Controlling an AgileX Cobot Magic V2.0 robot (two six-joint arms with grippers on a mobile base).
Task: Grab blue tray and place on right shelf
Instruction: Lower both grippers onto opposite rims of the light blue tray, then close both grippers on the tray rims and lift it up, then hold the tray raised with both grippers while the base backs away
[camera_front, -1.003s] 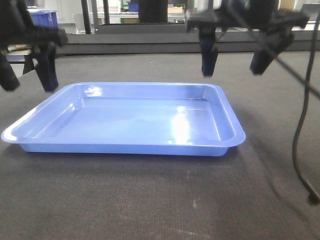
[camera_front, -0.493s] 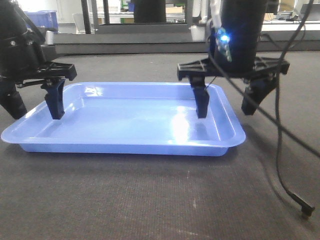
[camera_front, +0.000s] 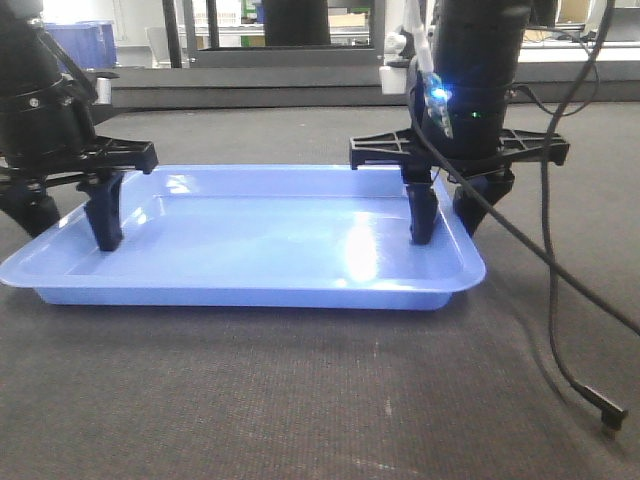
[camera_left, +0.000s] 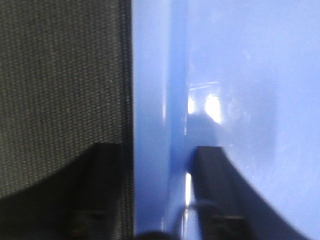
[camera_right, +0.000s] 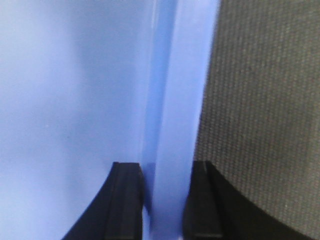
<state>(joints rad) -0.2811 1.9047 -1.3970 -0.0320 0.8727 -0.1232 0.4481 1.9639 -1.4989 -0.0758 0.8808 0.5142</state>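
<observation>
From my station I am seeing the blue tray (camera_front: 250, 240) lying flat on the dark grey woven surface (camera_front: 300, 400), in the middle of the front view, with both arms reaching down at its short ends. The left gripper (camera_front: 70, 238) is straddling the tray's left rim, one finger (camera_front: 105, 215) standing inside the tray and the other outside on the mat. In the left wrist view the rim is running up between the two dark fingers of that gripper (camera_left: 157, 152), but the picture is blurring there and I cannot tell whether they are pressing on it. The right gripper (camera_front: 446, 232) is sitting over the right rim with its fingers drawn close. The right wrist view is showing them hugging the rim from both sides (camera_right: 164, 167), clamping the plastic. A blue light (camera_front: 437, 95) is glowing on the right arm, and a black cable (camera_front: 555, 300) is trailing down onto the mat beside the tray.
</observation>
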